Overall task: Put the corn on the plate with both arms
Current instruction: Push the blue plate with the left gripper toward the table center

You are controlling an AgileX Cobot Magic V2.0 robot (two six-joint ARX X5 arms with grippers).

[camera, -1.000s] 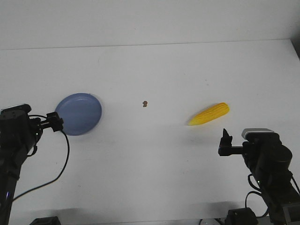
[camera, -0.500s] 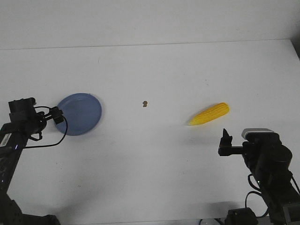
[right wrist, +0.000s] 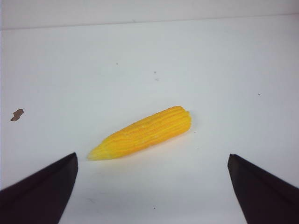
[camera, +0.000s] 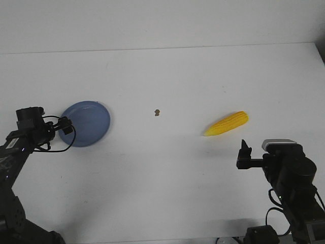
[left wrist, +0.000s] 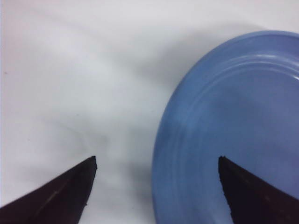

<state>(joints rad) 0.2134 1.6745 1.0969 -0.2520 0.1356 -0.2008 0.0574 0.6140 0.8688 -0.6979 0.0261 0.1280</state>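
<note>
The yellow corn [camera: 227, 123] lies on the white table at the right, tapered tip pointing left; it also shows in the right wrist view [right wrist: 142, 133]. The blue plate [camera: 87, 123] sits at the left and shows in the left wrist view [left wrist: 233, 126]. My left gripper [camera: 64, 127] is open at the plate's left rim; in its wrist view [left wrist: 156, 161] one finger is over the plate and one over the table, straddling the rim. My right gripper [camera: 246, 151] is open and empty, a little nearer to me than the corn [right wrist: 152, 158].
A tiny brown speck [camera: 158, 112] lies on the table between plate and corn; it also shows in the right wrist view [right wrist: 17, 114]. The white table [camera: 167, 173] ends at a far edge against a pale wall.
My left arm has swung so its gripper now reaches the plate's left rim, much lower and further right than before. The right arm, corn and plate have not moved.
</note>
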